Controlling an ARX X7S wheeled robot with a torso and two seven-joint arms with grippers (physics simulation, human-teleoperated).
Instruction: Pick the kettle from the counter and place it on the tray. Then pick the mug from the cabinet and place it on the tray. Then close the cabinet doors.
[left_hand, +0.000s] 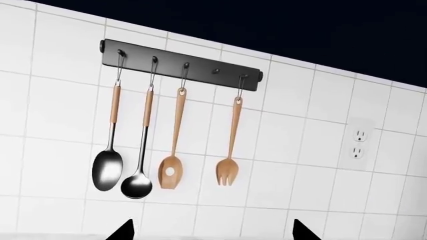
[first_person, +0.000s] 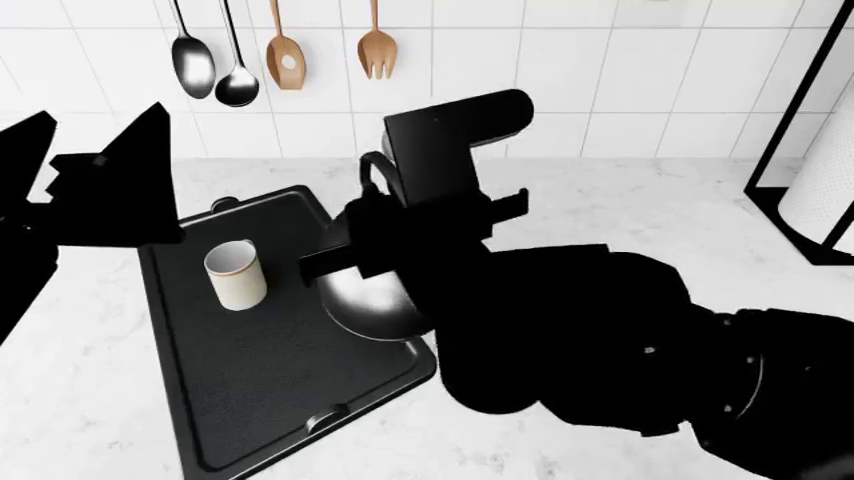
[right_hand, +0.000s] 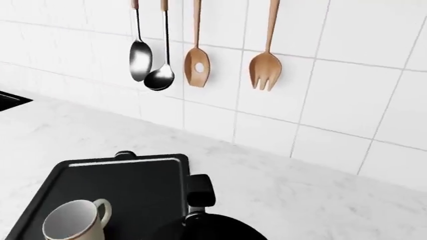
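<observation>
The black tray lies on the white counter, and the cream mug stands upright on it. The black kettle is at the tray's right edge. My right gripper sits low over the kettle by its thin arched handle, and my arm hides its fingers. The right wrist view shows the kettle's dark dome, the mug and the tray. My left gripper hangs raised left of the tray. It is open in the left wrist view, facing the wall. The cabinet is out of view.
A black rail on the tiled wall holds several spoons and wooden utensils, with a wall outlet beside it. A paper towel roll in a black holder stands at the counter's far right. A black sink corner shows at one edge.
</observation>
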